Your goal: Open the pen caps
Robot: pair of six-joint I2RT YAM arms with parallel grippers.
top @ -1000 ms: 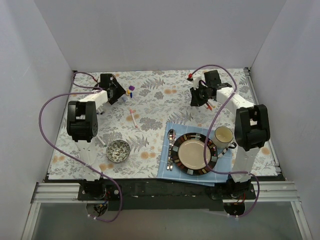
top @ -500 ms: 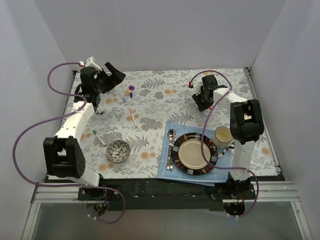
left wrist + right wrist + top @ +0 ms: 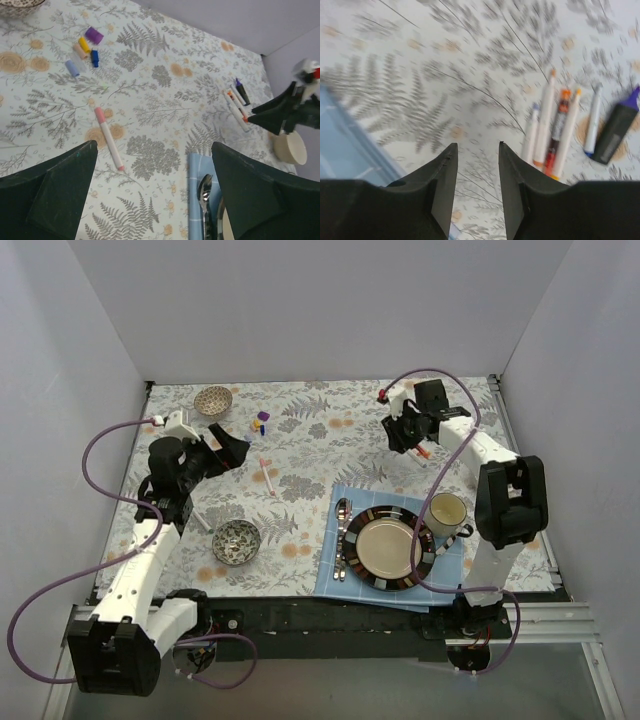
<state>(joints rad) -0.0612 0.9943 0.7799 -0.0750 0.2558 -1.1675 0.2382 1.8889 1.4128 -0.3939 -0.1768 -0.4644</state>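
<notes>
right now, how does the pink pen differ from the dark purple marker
The pink pen is thin and white-barrelled; the dark purple marker is shorter, thicker and dark. The pink pen lies alone mid-table; the marker lies beside other pens. Both lie flat on the floral cloth, unheld.

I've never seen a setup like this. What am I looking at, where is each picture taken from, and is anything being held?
These are two robot arms bolted at the near edge of a table, each ending in a two-finger gripper. The wide picture looks down from above. The other two come from wrist cameras, so the dark shapes are each arm's own fingers. On the table lie a pink pen, loose caps, a row of pens, two small bowls, a blue napkin with plate and cutlery, and a mug. The left gripper and right gripper are both open, holding nothing.
</notes>
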